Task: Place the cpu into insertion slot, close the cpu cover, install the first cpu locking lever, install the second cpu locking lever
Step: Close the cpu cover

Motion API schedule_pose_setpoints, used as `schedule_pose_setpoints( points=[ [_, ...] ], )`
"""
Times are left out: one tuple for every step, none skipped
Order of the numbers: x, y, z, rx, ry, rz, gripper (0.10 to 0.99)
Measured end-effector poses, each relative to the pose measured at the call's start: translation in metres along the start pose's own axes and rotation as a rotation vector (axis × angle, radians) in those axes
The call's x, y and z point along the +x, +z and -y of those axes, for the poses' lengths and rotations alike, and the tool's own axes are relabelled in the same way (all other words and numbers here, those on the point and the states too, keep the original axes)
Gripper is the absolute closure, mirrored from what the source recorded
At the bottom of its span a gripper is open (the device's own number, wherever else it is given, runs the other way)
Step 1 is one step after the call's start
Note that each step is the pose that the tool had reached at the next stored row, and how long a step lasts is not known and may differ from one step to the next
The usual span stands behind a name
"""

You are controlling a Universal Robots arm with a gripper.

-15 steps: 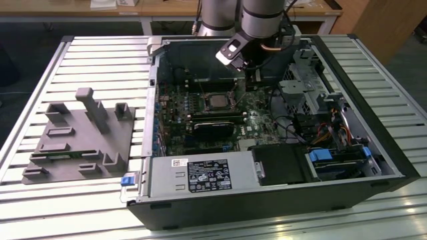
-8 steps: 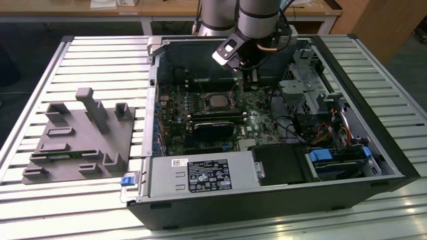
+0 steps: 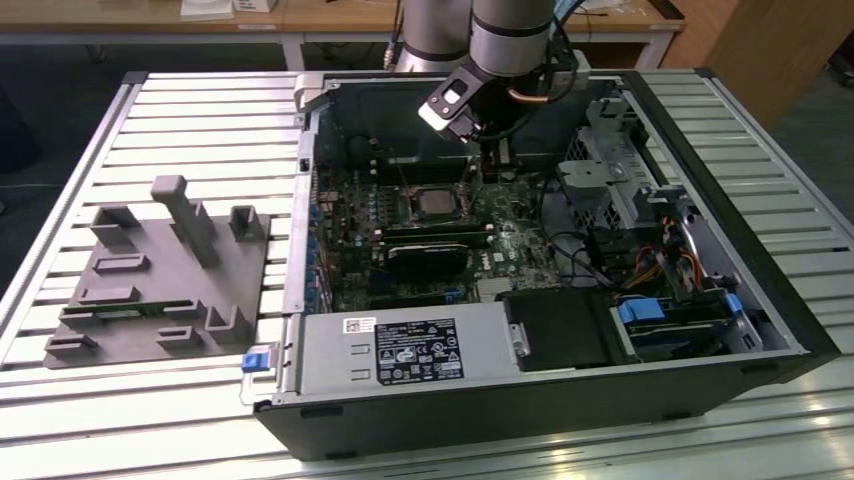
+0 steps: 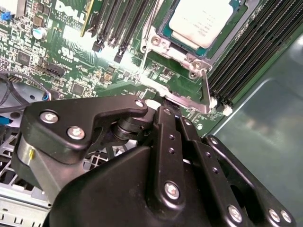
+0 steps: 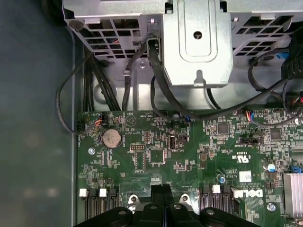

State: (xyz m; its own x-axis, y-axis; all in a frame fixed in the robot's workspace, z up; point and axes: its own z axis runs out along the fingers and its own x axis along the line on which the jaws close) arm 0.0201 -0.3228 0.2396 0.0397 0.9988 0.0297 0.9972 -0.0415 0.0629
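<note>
Status: cpu [image 4: 201, 21] is sitting flat in the insertion slot [image 4: 222, 40], mid-motherboard [image 5: 156, 142], toward the case wall the arm is reaching in over. The case [image 3: 534, 410] is lying open on the bench [image 3: 200, 110], nearer the exterior view's right edge. So step one is reading as done. The cpu cover [image 4: 195, 62] is looking down around the chip, its silvery frame hugging the edges with the face showing through the window, so I'm judging that closed too. Gripper [image 5: 163, 195] is hanging low over the board just beside a socket corner, fingers pressed together tip to tip, nothing visible between them. In the second wrist view a thin locking lever [image 4: 206, 90] is running along the socket's side next to the memory slots [image 4: 246, 52], with its free end close to the fingertips. Can't tell if it's hooked under its catch, or if the tips are touching it. Can't judge the second lever's state. I'm calling it roughly halfway: levers are what's left.
</note>
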Motion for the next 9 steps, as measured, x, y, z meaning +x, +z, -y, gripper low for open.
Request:
schedule_pose_setpoints(
  points=[
    [0.0, -0.0001, 0.0007, 0.0, 0.0, 0.0, 0.98],
    [-0.0001, -0.0001, 0.0015, 0.0, 0.0, 0.0, 0.98],
    [-0.0001, -0.0002, 0.0023, 0.0, 0.0, 0.0001, 0.98],
    [-0.0001, -0.0002, 0.003, 0.0, 0.0, 0.0, 0.98],
    [-0.0002, -0.0002, 0.0037, 0.0, 0.0, 0.0, 0.98],
    [-0.0002, -0.0003, 0.0044, 0.0, 0.0, 0.0, 0.98],
    [-0.0002, -0.0003, 0.0051, 0.0, 0.0, 0.0, 0.98],
    [-0.0002, -0.0004, 0.0059, 0.0, 0.0, 0.0, 0.98],
    [-0.0003, -0.0004, 0.0067, 0.0, 0.0, 0.0001, 0.98]
  ],
)
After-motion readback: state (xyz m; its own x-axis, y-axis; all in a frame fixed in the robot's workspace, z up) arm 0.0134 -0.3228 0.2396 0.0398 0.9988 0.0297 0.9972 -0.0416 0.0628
